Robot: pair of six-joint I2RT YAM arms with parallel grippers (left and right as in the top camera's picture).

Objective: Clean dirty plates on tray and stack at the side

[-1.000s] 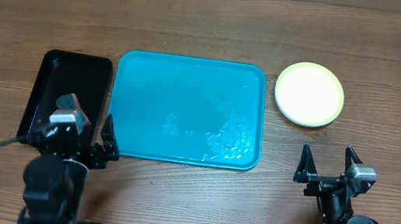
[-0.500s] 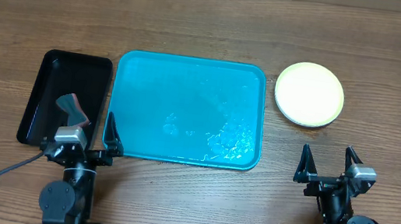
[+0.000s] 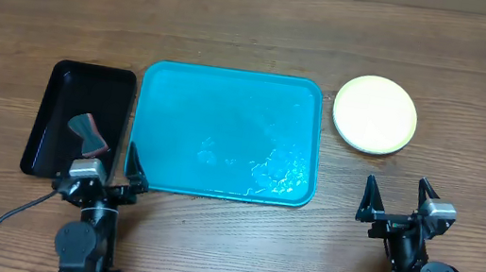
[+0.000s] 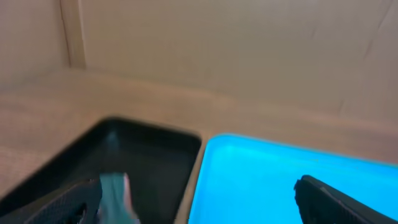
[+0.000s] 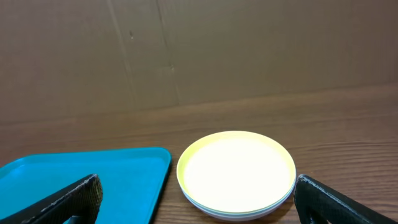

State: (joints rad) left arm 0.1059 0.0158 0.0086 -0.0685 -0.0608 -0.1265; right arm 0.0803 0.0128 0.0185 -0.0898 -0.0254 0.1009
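The plates (image 3: 375, 114) stand in one stack on the table right of the turquoise tray (image 3: 181, 99), the pale yellow one with a green rim on top; the stack also shows in the right wrist view (image 5: 236, 174). The tray holds only small smears and droplets near its front right. My left gripper (image 3: 108, 167) is open and empty at the tray's front left corner, beside the black tray. My right gripper (image 3: 397, 202) is open and empty in front of the plate stack. The tray also shows in the left wrist view (image 4: 261, 180) and the right wrist view (image 5: 81, 177).
A smaller black tray (image 3: 63, 96) lies left of the turquoise tray with a small teal and reddish sponge (image 3: 89, 133) in it, seen blurred in the left wrist view (image 4: 115, 196). A cardboard wall stands behind the table.
My left arm has come down lower beside the black tray, leaving the sponge in the tray. My right arm has not moved.
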